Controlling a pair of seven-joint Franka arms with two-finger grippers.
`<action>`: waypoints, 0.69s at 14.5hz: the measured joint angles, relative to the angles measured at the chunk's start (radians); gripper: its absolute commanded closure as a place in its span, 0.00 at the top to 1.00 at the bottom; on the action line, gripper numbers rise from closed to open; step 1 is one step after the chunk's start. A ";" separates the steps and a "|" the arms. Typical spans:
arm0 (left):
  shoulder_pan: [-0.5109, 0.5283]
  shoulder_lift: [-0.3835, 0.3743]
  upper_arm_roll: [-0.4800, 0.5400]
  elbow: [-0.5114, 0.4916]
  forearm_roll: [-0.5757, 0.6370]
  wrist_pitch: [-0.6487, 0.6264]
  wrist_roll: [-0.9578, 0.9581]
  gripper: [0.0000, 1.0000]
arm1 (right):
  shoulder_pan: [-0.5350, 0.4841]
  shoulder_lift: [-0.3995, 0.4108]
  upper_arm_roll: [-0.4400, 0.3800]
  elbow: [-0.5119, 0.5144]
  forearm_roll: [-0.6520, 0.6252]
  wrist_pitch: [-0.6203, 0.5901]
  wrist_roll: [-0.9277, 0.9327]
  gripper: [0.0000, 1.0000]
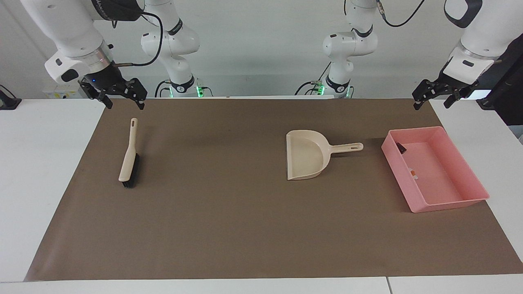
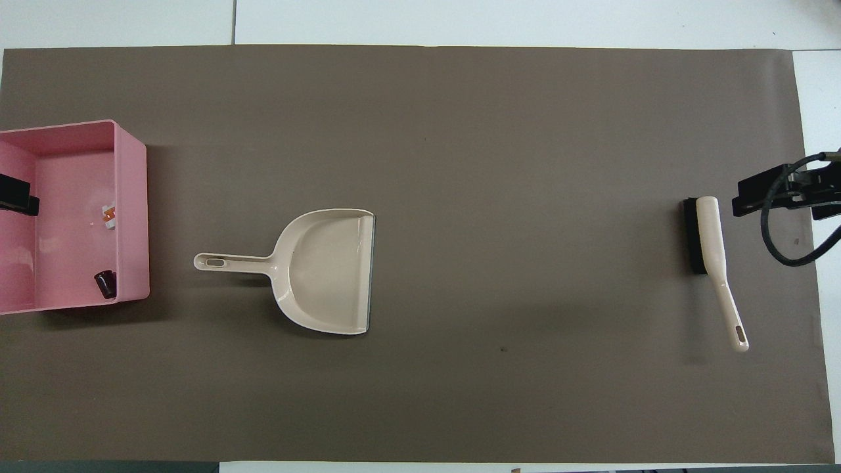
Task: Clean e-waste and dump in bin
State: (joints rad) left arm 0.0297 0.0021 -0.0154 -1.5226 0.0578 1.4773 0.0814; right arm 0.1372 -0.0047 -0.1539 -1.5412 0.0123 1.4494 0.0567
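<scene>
The left gripper (image 1: 434, 99) hangs empty with its fingers spread wide, raised over the mat's (image 1: 229, 228) corner near the left arm's base. In the pink bin (image 1: 451, 204) below it lie both bits of e-waste: the dark block (image 1: 401, 148) in the corner nearest the robots, the small white piece (image 1: 413, 173) against the wall facing the dustpan (image 1: 306, 159). The right gripper (image 1: 121, 99) waits, open too, up by the brush's bristled end.
</scene>
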 measured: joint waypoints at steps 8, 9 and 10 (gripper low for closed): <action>0.001 -0.001 0.001 -0.014 -0.026 0.000 -0.034 0.98 | 0.000 0.000 0.000 0.000 0.000 0.000 0.000 1.00; 0.001 -0.001 0.001 -0.014 -0.026 0.000 -0.035 0.98 | 0.000 0.000 0.000 0.000 0.000 0.000 0.000 1.00; 0.001 -0.001 0.001 -0.014 -0.026 0.000 -0.035 0.98 | 0.000 0.000 0.000 0.000 0.000 0.000 0.000 1.00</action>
State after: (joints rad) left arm 0.0303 0.0015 -0.0140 -1.5366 0.0316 1.4773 0.0468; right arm 0.1372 -0.0048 -0.1539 -1.5413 0.0124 1.4494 0.0567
